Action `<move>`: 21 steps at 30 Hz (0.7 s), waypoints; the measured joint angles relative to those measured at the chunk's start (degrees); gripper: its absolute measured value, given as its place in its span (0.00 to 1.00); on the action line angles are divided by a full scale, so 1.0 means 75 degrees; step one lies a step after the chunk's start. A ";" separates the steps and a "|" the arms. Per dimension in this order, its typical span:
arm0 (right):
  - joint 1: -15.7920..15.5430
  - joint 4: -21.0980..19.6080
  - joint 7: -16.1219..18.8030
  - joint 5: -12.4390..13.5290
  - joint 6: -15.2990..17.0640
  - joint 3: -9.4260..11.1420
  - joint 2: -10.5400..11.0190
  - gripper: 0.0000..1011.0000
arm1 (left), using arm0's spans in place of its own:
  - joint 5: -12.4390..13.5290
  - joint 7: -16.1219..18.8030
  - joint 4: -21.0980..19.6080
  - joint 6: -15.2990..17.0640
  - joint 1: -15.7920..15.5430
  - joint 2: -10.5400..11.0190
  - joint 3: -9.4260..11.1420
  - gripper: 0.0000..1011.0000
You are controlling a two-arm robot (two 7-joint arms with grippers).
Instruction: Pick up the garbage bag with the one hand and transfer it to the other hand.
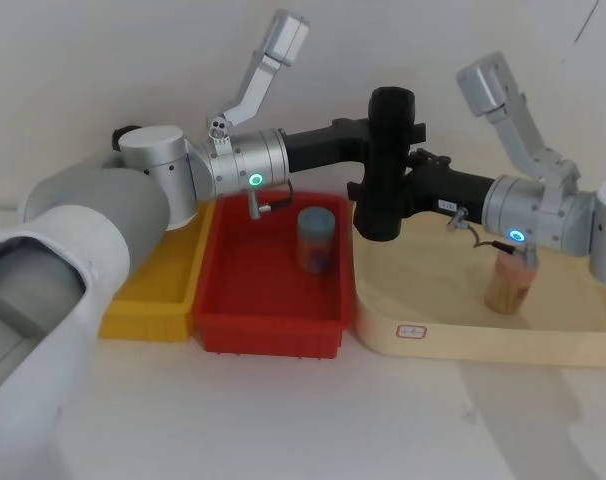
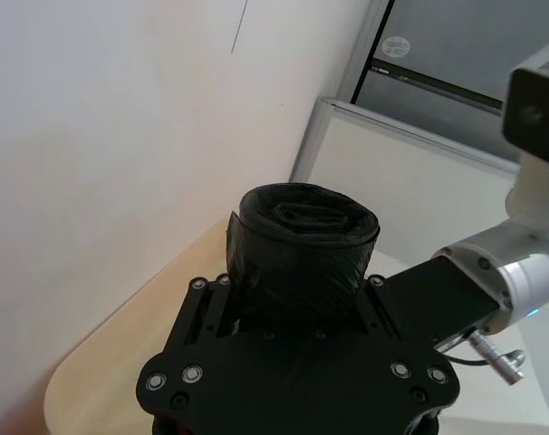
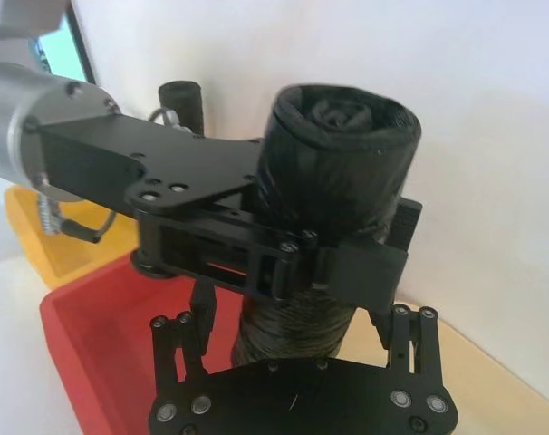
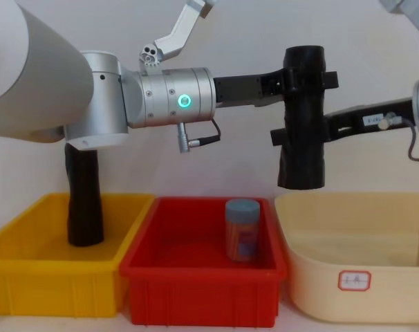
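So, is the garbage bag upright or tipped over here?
Upright: garbage bag hangs vertical in mid-air, left pincer clamped near its top, right pincer straddling lower.

Bright, even, diffuse light; the plain white wall [image 1: 133, 60] is lit flat, without hot spots. In front of the cream plastic tray [image 1: 483, 345] the white bench [image 1: 283, 420] carries only faint, soft-edged shadows. The matte black roll of plastic bags [image 3: 342, 154] swallows light, its crinkled top giving a dull sheen. A green glowing ring [image 4: 184, 102] and a blue glowing ring [image 1: 517, 236] shine as small bright spots.
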 joint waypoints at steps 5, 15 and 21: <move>0.0068 0.0346 -0.0048 0.0028 -0.0095 -0.0018 -0.0092 0.99 | 0.0002 0.0000 0.0000 0.0001 0.0000 0.0003 -0.0003 0.45; 0.0114 0.0869 -0.0112 0.0139 -0.0267 -0.0030 -0.0185 0.99 | 0.0002 0.0001 0.0000 0.0002 0.0000 0.0003 -0.0005 0.45; 0.0117 0.1005 -0.0130 0.0180 -0.0314 -0.0030 -0.0203 0.99 | 0.0002 0.0000 0.0000 0.0001 0.0000 0.0003 -0.0005 0.45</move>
